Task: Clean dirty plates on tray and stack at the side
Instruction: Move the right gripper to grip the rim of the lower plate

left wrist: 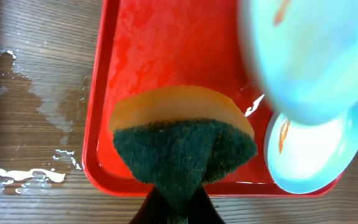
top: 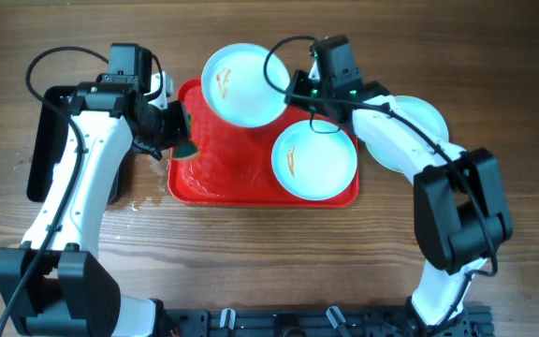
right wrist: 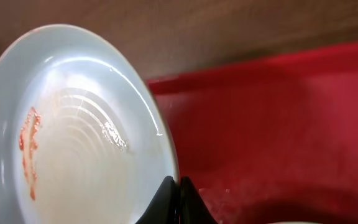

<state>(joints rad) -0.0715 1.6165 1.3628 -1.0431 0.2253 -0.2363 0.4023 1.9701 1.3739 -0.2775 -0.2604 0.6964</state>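
Left fingers (left wrist: 178, 202) are pinched narrow on a sponge (left wrist: 185, 143), its yellow body on the far side and its green scouring face toward the wrist camera. The sponge is folded where it is gripped and sits over the left end of the tray (top: 215, 178). Right fingers (right wrist: 178, 194) are closed on the rim of the held plate (right wrist: 73, 137). This plate is tilted and raised off the tray. In the overhead view the held plate (top: 244, 84) hangs over the tray's far edge, partly past it. An orange smear (right wrist: 28, 149) runs down the left of its inner face. The second plate (top: 314, 159) lies flat inside the tray at its right end, with an orange streak on its left side. The third plate (top: 424, 112) lies on the bench (top: 279, 253) just right of the tray, partly hidden by the right arm; whether it is marked cannot be told. The tray floor looks wet and glossy. Water (left wrist: 23, 174) is pooled on the bench beside the tray's near-left corner. A black tray (top: 43, 140) lies at the far left, under the left arm.
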